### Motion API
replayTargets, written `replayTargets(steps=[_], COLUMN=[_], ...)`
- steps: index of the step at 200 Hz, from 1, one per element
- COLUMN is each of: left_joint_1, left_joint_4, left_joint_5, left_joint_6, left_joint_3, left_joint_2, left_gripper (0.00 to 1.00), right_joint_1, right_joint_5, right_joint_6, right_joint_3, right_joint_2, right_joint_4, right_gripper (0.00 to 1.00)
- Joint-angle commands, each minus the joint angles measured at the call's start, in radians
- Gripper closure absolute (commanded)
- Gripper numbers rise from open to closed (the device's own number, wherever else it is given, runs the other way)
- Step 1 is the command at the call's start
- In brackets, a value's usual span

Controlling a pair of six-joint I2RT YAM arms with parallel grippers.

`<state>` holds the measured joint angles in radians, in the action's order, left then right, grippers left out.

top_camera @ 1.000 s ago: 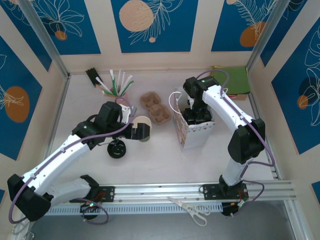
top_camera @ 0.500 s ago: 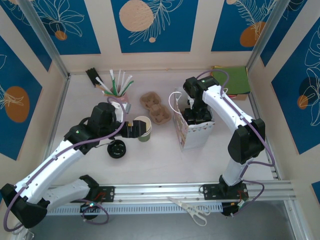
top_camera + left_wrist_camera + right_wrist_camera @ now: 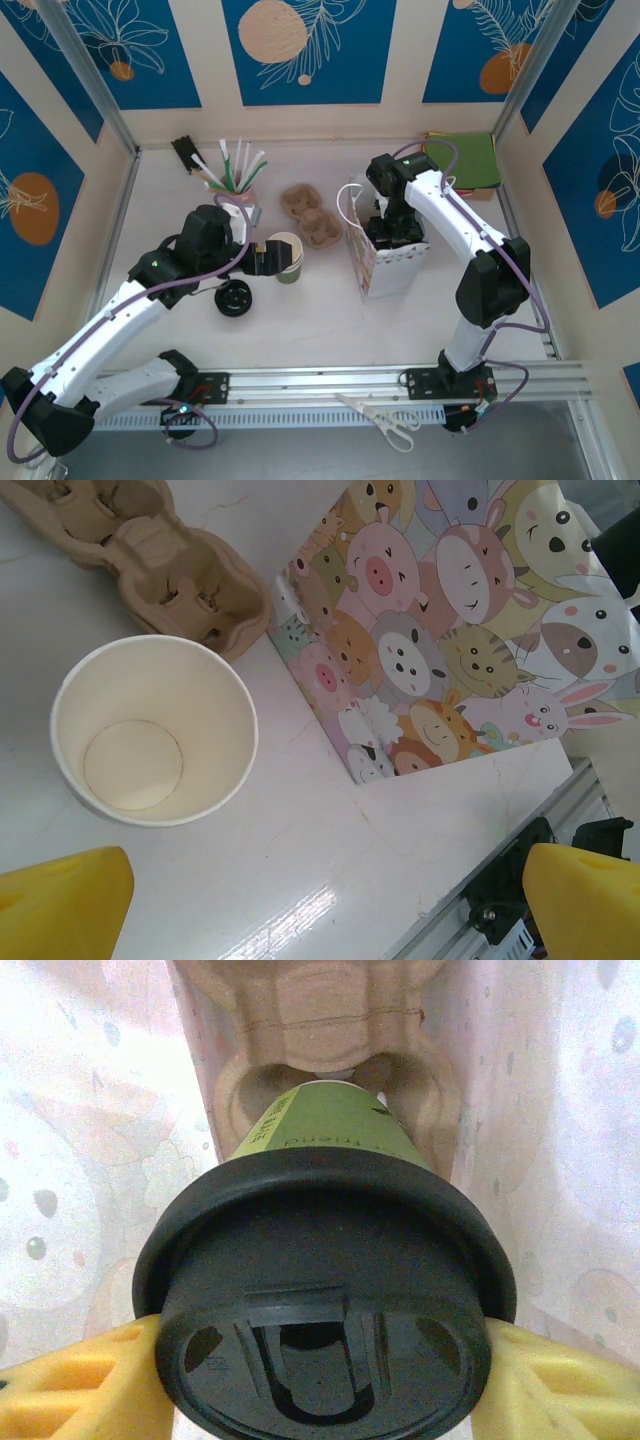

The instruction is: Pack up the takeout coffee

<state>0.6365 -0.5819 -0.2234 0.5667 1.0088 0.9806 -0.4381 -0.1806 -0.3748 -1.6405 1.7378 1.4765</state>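
Nearest me, the left claw (image 3: 320, 900) gapes wide, facing a lidless cup (image 3: 150, 730). Beyond, inside the cartoon-animal bag (image 3: 385, 265), the right claw (image 3: 320, 1365) pinches the takeout coffee (image 3: 325, 1140) by its black lid (image 3: 320, 1260), base at a pulp carrier (image 3: 320, 1020). Thin paper likely crushes, so the stiff lid rim looks safest. I can't read its label.
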Motion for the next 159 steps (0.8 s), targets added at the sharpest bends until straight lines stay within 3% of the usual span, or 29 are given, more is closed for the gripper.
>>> replayTargets(steps=[1,159], left_joint_1=[-0.011,-0.010], left_joint_4=[0.018,0.017], left_joint_5=[0.012,0.004], left_joint_6=[-0.021,-0.019], left_joint_3=[0.014,0.013], left_joint_2=[-0.008,-0.006], left_gripper=[0.00,0.00], right_joint_1=[0.001,0.000], right_joint_5=[0.032,0.036], right_joint_6=[-0.006,-0.012], right_joint_3=[0.007,0.004], right_joint_2=[0.004,0.002], right_joint_4=[0.010,0.019], right_gripper=[0.35,0.35])
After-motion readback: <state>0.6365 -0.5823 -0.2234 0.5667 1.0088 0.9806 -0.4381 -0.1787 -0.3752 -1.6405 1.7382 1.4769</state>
